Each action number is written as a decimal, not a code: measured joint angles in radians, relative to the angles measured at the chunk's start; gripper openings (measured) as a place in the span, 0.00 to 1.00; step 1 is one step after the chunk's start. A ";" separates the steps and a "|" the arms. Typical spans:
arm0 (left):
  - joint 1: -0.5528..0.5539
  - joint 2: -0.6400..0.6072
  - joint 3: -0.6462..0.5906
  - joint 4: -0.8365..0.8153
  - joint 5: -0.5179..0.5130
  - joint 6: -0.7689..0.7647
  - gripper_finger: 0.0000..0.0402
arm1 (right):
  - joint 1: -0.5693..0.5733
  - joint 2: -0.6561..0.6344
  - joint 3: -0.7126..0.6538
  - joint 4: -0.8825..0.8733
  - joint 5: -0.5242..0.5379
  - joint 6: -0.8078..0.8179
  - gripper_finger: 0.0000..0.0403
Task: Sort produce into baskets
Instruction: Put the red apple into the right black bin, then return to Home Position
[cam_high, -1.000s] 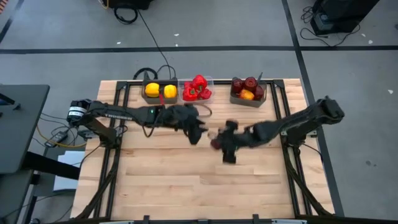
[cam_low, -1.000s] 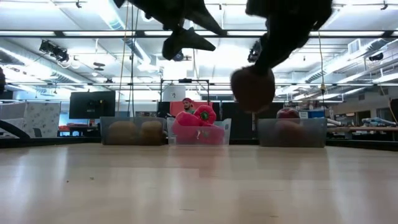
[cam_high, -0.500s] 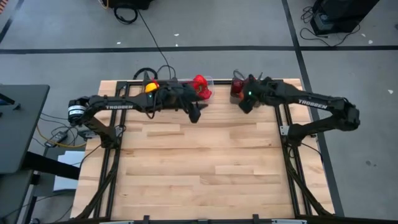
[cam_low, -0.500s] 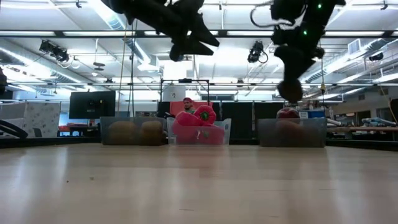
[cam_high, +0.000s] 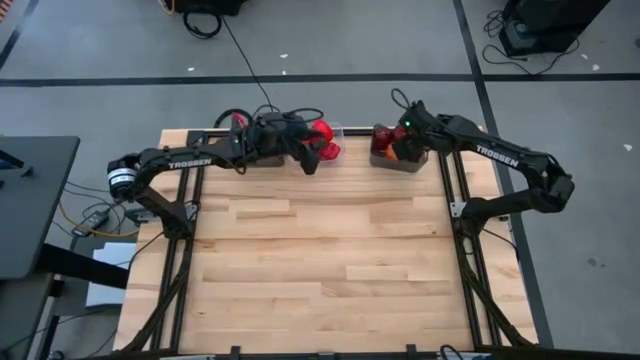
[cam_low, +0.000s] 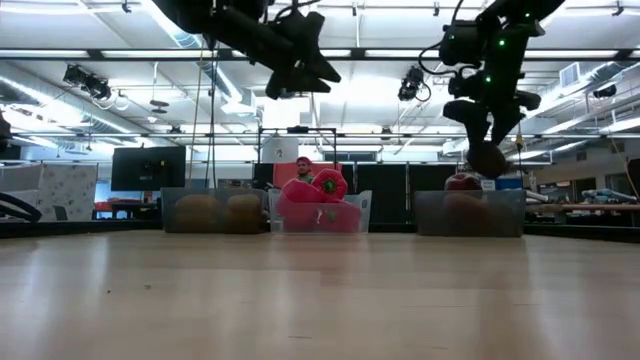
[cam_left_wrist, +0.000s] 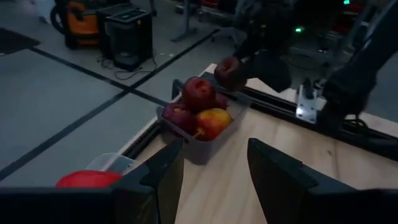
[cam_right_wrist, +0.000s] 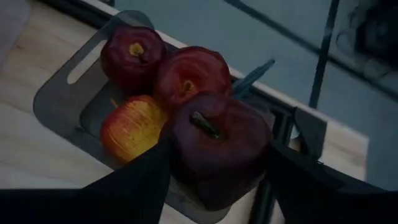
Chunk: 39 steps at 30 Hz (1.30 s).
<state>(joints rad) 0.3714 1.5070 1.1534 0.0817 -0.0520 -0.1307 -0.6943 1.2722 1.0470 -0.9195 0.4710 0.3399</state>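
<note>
My right gripper (cam_right_wrist: 217, 186) is shut on a dark red apple (cam_right_wrist: 217, 146) just above the right grey basket (cam_high: 404, 164) at the table's far edge. That basket holds two dark red apples (cam_right_wrist: 186, 71) and a yellow-red one (cam_right_wrist: 134, 127). In the low view the held apple (cam_low: 487, 158) hangs above the basket (cam_low: 468, 212). My left gripper (cam_left_wrist: 211, 174) is open and empty, above the clear basket of red peppers (cam_high: 322, 138). The left grey basket with the yellow peppers (cam_low: 210, 212) shows in the low view; in the high view my left arm covers it. My right gripper pinches the dark red apple by its two opposite sides (cam_right_wrist: 177, 155) between its two fingers (cam_right_wrist: 134, 180). The fingers come from above, slanting toward the table's far edge. The apple's stem (cam_right_wrist: 205, 124) faces the wrist camera. The apple is lifted clear, above the apples in the basket.
The three baskets stand in a row along the far edge, between the arms' black frame rails (cam_high: 455, 190). The wooden table top (cam_high: 320, 270) lies toward the near edge. A person (cam_low: 300, 165) shows in the room behind the clear basket.
My right gripper has carried the dark red apple from the middle of the table up and toward the far edge, to above the right grey basket. My left gripper has gone toward the far edge, to above the clear basket, staying open.
</note>
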 joint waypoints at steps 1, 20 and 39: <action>0.009 -0.008 0.000 -0.003 0.015 0.000 0.45 | -0.012 -0.001 0.000 -0.002 -0.014 0.022 0.66; 0.055 -0.340 0.000 -0.422 0.101 0.098 0.36 | 0.073 -0.191 0.000 0.234 -0.503 0.118 0.75; -0.110 -0.561 -0.081 -0.409 0.112 0.074 0.06 | 0.669 -0.164 0.000 0.960 -0.754 -0.084 0.03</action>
<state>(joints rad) 0.2611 0.9464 1.0723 -0.3270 0.0602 -0.0562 -0.0254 1.1077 1.0470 0.0401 -0.2825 0.2555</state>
